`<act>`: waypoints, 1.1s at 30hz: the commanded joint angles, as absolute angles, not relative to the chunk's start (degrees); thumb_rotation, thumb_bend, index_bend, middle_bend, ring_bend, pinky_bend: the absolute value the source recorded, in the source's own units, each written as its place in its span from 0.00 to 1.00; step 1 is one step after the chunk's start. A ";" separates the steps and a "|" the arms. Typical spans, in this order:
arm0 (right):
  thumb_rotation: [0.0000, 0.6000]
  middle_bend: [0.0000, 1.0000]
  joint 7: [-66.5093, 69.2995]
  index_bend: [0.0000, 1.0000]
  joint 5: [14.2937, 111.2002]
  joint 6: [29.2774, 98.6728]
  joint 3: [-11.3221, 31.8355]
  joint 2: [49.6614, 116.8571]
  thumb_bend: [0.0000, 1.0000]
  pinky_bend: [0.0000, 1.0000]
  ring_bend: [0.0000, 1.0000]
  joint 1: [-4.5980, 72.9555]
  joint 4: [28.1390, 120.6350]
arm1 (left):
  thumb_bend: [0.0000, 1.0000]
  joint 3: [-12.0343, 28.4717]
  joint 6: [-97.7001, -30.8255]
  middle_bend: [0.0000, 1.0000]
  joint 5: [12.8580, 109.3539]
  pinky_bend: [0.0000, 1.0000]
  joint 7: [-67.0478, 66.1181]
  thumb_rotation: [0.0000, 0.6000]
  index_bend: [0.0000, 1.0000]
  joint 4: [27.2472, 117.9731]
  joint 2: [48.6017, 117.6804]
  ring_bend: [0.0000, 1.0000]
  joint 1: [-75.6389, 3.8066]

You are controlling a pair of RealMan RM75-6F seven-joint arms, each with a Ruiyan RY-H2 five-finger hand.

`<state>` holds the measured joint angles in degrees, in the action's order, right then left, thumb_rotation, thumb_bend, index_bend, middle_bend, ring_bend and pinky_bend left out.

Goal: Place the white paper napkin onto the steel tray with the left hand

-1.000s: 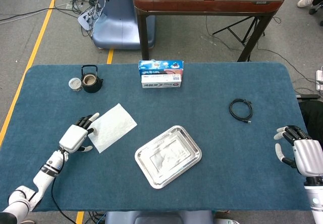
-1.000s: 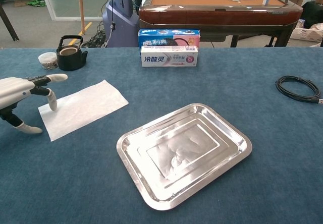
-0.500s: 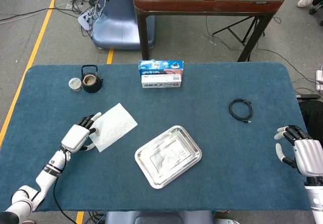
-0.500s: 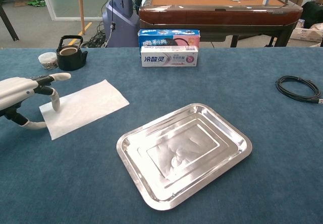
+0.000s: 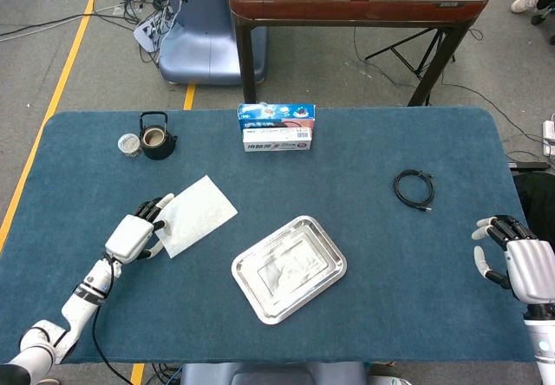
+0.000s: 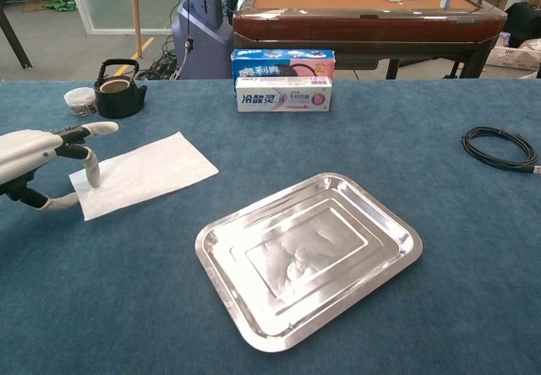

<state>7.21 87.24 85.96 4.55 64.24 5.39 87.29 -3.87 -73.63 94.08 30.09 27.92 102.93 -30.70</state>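
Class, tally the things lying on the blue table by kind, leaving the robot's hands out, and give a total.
White paper napkin: 1
Steel tray: 1
Black teapot: 1
Small white cup: 1
Blue and white boxes, one in front of the other: 2
Coiled black cable: 1
Total: 7

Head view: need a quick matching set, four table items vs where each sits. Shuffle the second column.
Items:
1. napkin
2. tray
3. cable
4. teapot

Places:
A. far left of the table
B. right side, coiled
C. under the left hand's fingers
D. near the table's middle, nothing in it

Pairs: 1-C, 2-D, 3-B, 4-A
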 commanded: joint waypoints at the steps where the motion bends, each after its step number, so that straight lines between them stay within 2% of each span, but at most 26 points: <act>1: 1.00 0.35 7.19 0.46 87.27 85.92 4.53 64.23 0.48 0.38 0.22 5.41 87.32 | 0.40 -3.81 -74.04 0.00 94.04 0.10 29.87 1.00 0.49 28.35 102.71 0.00 -30.56; 5: 1.00 0.35 7.13 0.46 87.49 86.05 4.45 64.22 0.48 0.38 0.22 5.38 87.42 | 0.45 -3.71 -75.15 0.00 94.12 0.10 29.71 1.00 0.49 29.42 102.23 0.00 -30.38; 17: 1.00 0.35 7.09 0.46 88.72 87.07 4.06 63.94 0.48 0.38 0.22 5.06 88.04 | 0.46 -3.51 -80.12 0.00 95.15 0.10 27.57 1.00 0.56 36.10 99.17 0.00 -29.73; 21: 1.00 0.35 7.14 0.46 89.08 87.34 3.93 63.84 0.48 0.38 0.22 4.97 88.19 | 0.48 -3.07 -82.34 0.00 95.56 0.10 26.04 1.00 0.58 42.30 96.46 0.00 -29.59; 25: 1.00 0.35 7.00 0.46 89.36 87.53 3.83 63.75 0.48 0.38 0.22 4.91 88.35 | 0.56 -2.72 -83.66 0.00 96.03 0.10 24.73 1.00 0.62 49.77 93.32 0.00 -29.63; 33: 1.00 0.35 6.97 0.46 89.71 87.83 3.73 63.67 0.48 0.38 0.22 4.81 88.58 | 0.58 -2.35 -85.72 0.00 97.63 0.10 20.54 1.00 0.63 69.51 86.45 0.00 -29.29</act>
<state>6.98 89.71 87.83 3.73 63.67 4.81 88.58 -2.56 -84.39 96.57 22.91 61.99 89.94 -29.53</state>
